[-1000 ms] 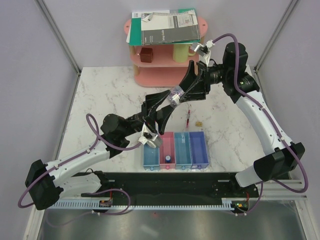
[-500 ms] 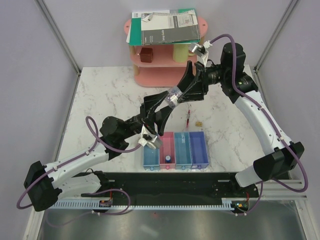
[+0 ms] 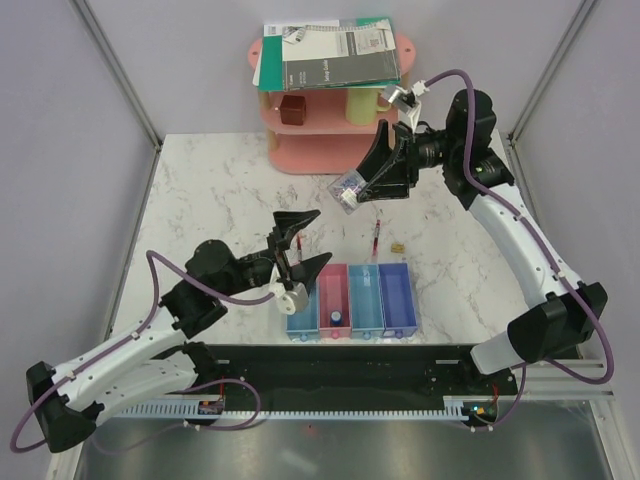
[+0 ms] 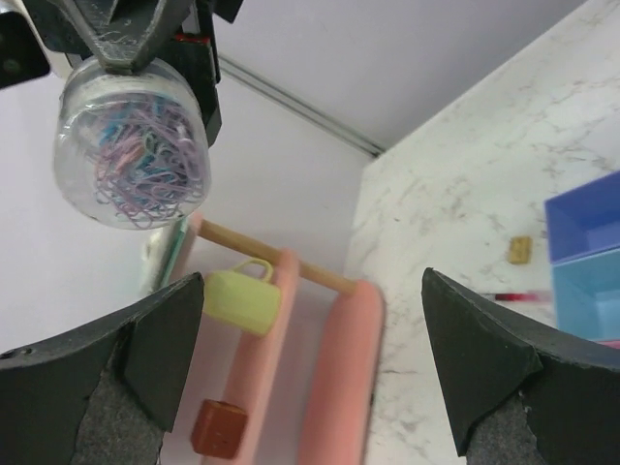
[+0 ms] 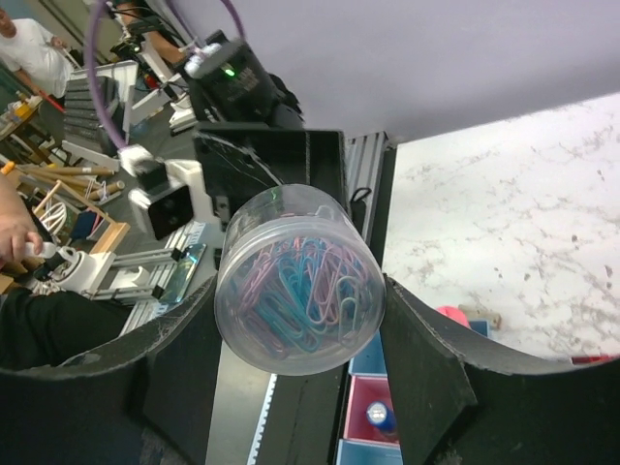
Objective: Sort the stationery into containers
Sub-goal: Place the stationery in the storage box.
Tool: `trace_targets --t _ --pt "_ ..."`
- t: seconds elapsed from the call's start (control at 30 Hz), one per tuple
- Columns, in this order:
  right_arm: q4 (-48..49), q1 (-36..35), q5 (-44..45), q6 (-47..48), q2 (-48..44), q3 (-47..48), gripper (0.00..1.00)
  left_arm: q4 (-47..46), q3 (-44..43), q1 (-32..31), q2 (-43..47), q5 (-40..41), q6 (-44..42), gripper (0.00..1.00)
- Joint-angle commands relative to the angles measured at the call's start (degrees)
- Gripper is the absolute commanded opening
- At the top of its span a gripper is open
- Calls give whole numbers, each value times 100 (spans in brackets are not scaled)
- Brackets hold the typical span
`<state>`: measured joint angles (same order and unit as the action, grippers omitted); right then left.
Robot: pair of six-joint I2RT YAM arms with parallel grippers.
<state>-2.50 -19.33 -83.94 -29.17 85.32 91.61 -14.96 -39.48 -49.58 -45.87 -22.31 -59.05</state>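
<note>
Right wrist: right hand (image 5: 300,337) clamps clear paperclip tub (image 5: 295,279).

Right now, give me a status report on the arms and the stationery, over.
Left gripper open, empty, by the trays. Right gripper shut on paper-clip tub, off the table. Red pen loose behind trays.

White marble-veined tabletop (image 3: 220,200) under flat, even light, pale lilac walls (image 3: 180,60) on three sides, a metal corner post (image 3: 118,72) slanting up (pink shelf rack (image 3: 320,150) at the back). Beyond the near edge, what looks like a cluttered workbench (image 5: 58,194).
</note>
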Motion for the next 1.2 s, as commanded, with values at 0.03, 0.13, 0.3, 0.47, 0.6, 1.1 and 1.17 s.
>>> trace_targets --t 0.03,0.13,0.3,0.47,0.6,1.1,1.17 --pt "1301 298 -8 -553 274 -723 0 1774 -1104 19 8 560 1122 100" --pt "3380 343 9 -2100 423 -1390 0 2207 -1430 36 78 613 1360 100" --pt "10116 351 -201 -6829 1310 -1701 0 2998 -2175 89 -106 640 1518 100" --pt "10314 343 -351 -7472 1760 -1295 0 3078 -2634 89 -405 535 1484 100" --pt "10305 351 -351 -7507 1629 -988 0 2973 -2740 89 -475 482 1493 100" --pt "7197 965 360 -5500 874 1226 0 2990 -3592 89 -976 -318 984 100" --pt "5437 1133 728 -3077 654 1569 0 2999 -3767 80 -1116 -493 764 100"
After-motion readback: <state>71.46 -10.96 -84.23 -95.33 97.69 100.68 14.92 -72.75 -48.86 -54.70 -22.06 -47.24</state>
